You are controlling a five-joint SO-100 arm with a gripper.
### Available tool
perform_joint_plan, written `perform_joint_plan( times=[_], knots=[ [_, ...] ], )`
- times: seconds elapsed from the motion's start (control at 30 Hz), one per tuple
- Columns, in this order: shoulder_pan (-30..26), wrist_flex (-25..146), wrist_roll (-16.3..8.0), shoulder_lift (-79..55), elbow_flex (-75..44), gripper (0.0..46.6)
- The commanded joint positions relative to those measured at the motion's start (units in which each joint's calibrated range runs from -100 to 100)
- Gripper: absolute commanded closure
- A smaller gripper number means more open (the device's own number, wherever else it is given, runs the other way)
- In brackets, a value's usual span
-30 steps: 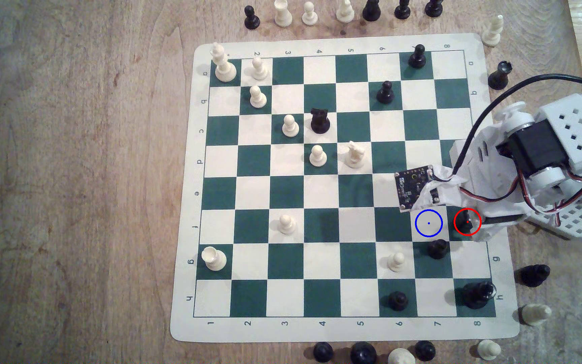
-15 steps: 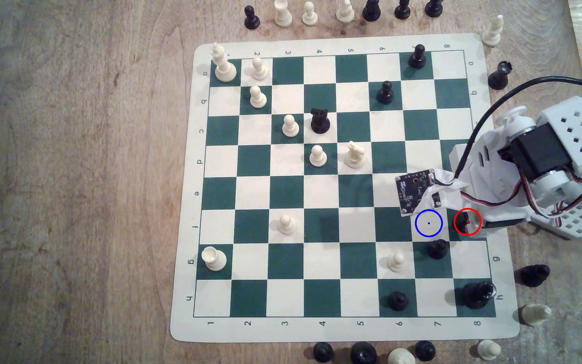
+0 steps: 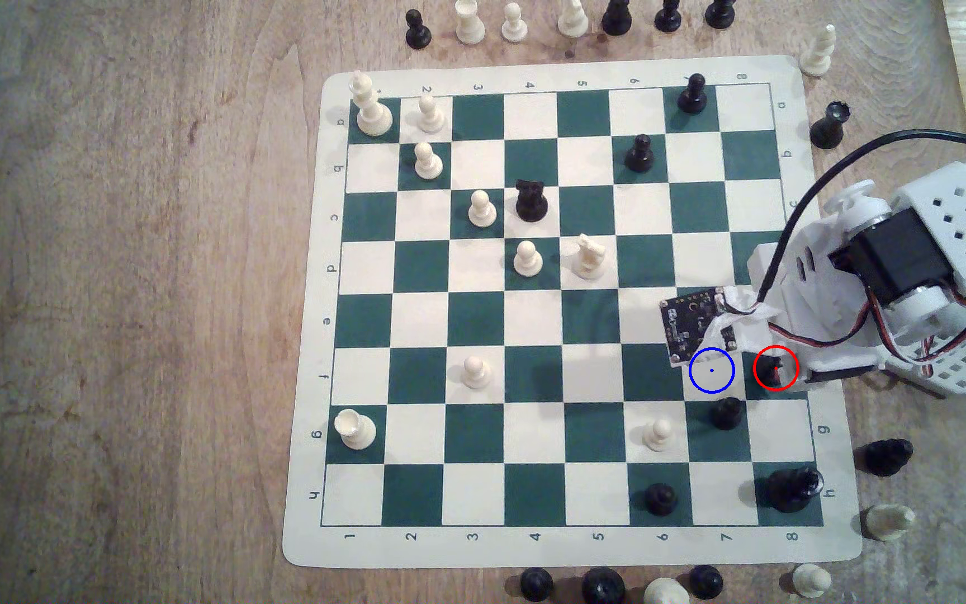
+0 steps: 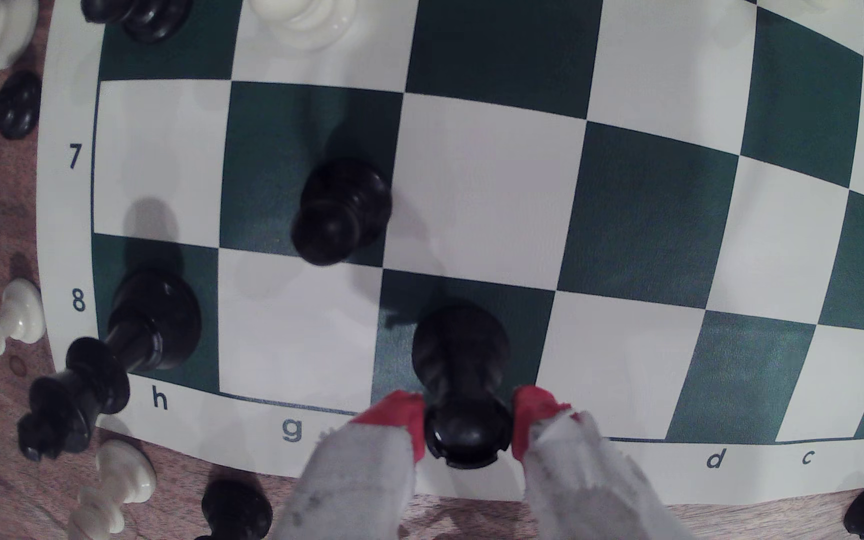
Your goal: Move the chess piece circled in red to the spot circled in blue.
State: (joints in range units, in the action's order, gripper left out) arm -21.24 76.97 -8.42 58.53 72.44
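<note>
The chess piece (image 3: 768, 371) is a glossy black one inside the red ring, standing upright on a dark green square at the board's edge on the exterior view's right. In the wrist view the chess piece (image 4: 463, 363) rises between my red-tipped fingers (image 4: 399, 415), which press on both sides of its rounded top. My gripper (image 4: 466, 423) is shut on it, and the base still rests on the square. The spot (image 3: 712, 370) is the cream square with the blue ring, directly beside the piece on the exterior view's left, with nothing on it.
A black pawn (image 3: 726, 412) stands on the dark square diagonally next to the piece and borders the spot. A black king (image 3: 791, 488) stands in the corner and a white pawn (image 3: 658, 434) is nearby. Captured pieces (image 3: 884, 456) lie off the board edge. The arm's cable (image 3: 806, 203) arches above.
The wrist and its camera board have shifted slightly toward the ringed piece over the last second. The piece stays on its square.
</note>
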Motion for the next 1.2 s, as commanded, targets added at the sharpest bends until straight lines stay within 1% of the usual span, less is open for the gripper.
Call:
perform_joint_plan(
  times=[0.0,0.03,0.13,0.23,0.47,0.63,0.87,0.93,1.17],
  knots=[
    [-0.78,1.00,-0.49,0.47,-1.36,41.6],
    [-1.33,1.49,-0.63,0.39,-1.45,42.9],
    [-1.72,2.23,-0.88,0.73,-2.08,44.6],
    [-0.70,5.01,-0.68,1.58,-5.44,46.4],
    [-0.39,9.84,-0.49,-2.67,-14.96,46.4],
    [1.49,7.55,0.54,-8.95,-20.76,46.4],
    [4.77,2.88,2.05,-15.57,-23.12,46.4],
    [6.65,0.51,2.74,-18.54,-23.84,46.4],
    [7.43,-3.92,2.98,-22.96,-24.02,46.4]
  ],
)
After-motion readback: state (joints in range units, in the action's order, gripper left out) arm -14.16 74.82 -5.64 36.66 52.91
